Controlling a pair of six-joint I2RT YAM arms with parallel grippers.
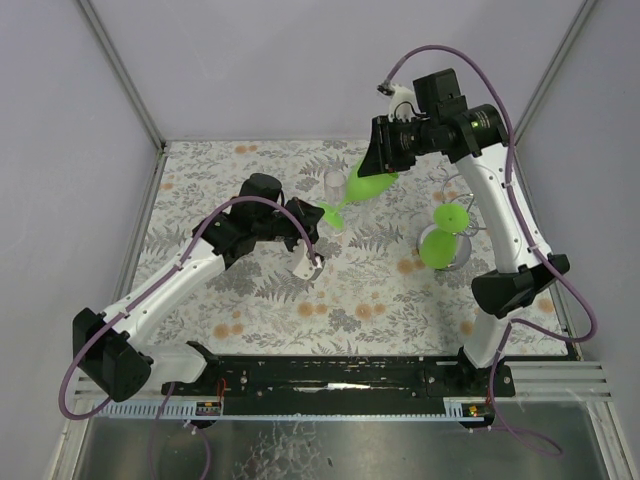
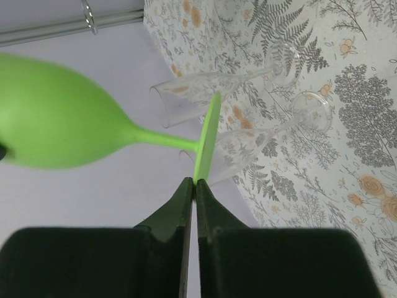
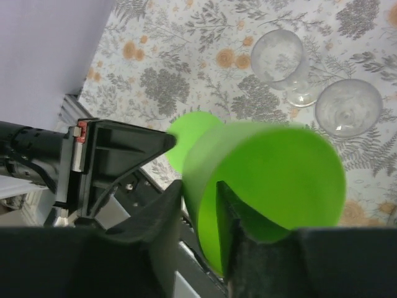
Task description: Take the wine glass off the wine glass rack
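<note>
A green wine glass (image 1: 362, 185) hangs tilted in the air between my two arms, over the middle of the table. My left gripper (image 1: 320, 218) is shut on the edge of its round foot (image 2: 208, 133), the bowl (image 2: 56, 121) pointing away to the right. My right gripper (image 3: 198, 186) straddles the bowl's rim (image 3: 267, 180), one finger inside and one outside, with a gap still showing between them. The wine glass rack (image 1: 467, 228) stands at the right, a second green glass (image 1: 440, 245) hanging on it.
Two clear glasses (image 3: 279, 59) (image 3: 347, 107) stand on the flowered tablecloth (image 1: 380, 300) just behind the held glass. Grey walls close the table in at the back and both sides. The arms' black base rail (image 1: 330, 375) runs along the near edge.
</note>
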